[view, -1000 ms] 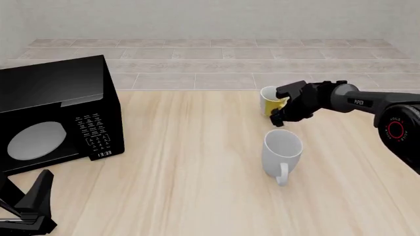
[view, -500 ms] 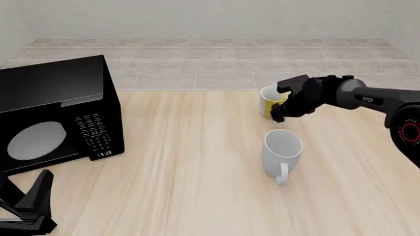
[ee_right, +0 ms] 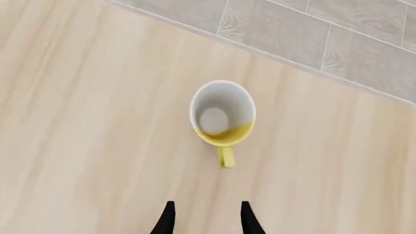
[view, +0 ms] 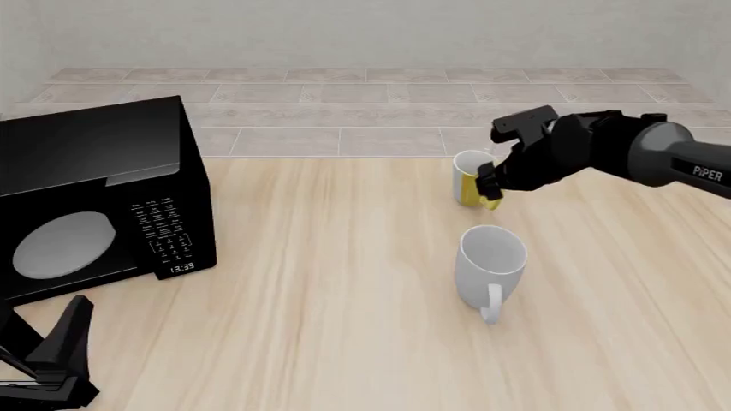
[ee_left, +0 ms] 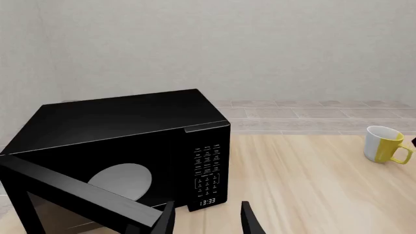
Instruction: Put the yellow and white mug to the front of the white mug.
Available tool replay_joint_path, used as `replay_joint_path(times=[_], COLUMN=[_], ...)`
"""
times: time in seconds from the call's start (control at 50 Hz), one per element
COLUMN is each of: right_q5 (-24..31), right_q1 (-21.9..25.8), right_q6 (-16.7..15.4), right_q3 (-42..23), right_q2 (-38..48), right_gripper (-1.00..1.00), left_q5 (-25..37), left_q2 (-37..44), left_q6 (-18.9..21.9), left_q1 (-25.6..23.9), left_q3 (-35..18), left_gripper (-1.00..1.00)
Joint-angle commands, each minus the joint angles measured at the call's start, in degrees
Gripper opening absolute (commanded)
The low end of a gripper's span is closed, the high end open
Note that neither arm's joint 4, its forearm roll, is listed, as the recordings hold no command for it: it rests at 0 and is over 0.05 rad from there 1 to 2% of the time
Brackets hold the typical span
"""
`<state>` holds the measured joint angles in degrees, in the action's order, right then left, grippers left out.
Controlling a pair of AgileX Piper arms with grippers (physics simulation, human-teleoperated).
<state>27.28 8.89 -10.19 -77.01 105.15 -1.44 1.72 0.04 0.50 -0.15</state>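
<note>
The yellow and white mug (view: 466, 175) stands upright at the table's far edge, its handle (ee_right: 225, 157) pointing back toward the arm. My right gripper (view: 491, 182) hovers over the handle side, open, with its fingertips (ee_right: 168, 217) apart from the mug and nothing between them. The white mug (view: 491, 259) stands nearer to the camera than the yellow one, handle toward the front. In the left wrist view the yellow and white mug (ee_left: 382, 144) shows far off. My left gripper (view: 57, 360) rests low at the front left, open (ee_left: 206, 219) and empty.
A black microwave (view: 98, 193) takes up the left side of the table, with its door (ee_left: 71, 192) swung open close to my left gripper. Beyond the table's far edge lies a grey tiled floor (view: 342, 103).
My right arm has risen and drawn back to the right, away from the yellow and white mug's handle. Neither mug has moved. The left arm is still.
</note>
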Motion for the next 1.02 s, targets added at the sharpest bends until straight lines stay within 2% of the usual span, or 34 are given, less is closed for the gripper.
replay_joint_path(times=[0.02,0.06,0.38,0.44,0.48,0.52,0.78,1.02], right_q5=[1.5,1.7,5.9,6.3,6.8,7.1,12.2,16.8], right_q1=[1.1,1.7,2.8,5.2,4.1,4.1,6.8,7.5], right_q6=[0.4,1.2,1.8,4.6,2.4,2.4,5.5,5.7], right_q3=[4.5,5.5,11.2,12.8,13.6,14.0,16.5,17.8], right_q2=[-8.3,-9.9,-23.0,-26.0,-27.0,-27.7,-37.9,-45.5], right_gripper=[1.0,1.0,1.0,1.0,1.0,1.0,1.0,1.0], left_q5=[0.0,0.0,0.1,0.1,0.0,0.1,0.0,0.1], left_q2=[-0.1,-0.1,-0.1,-0.1,-0.1,-0.1,-0.1,-0.1], left_q6=[0.0,0.0,0.0,0.0,0.0,0.0,0.0,0.0], left_q1=[-0.2,-0.2,-0.2,-0.2,-0.2,-0.2,-0.2,-0.2], left_q3=[0.1,0.1,0.1,0.1,0.1,0.1,0.1,0.1], left_gripper=[1.0,1.0,1.0,1.0,1.0,1.0,1.0,1.0])
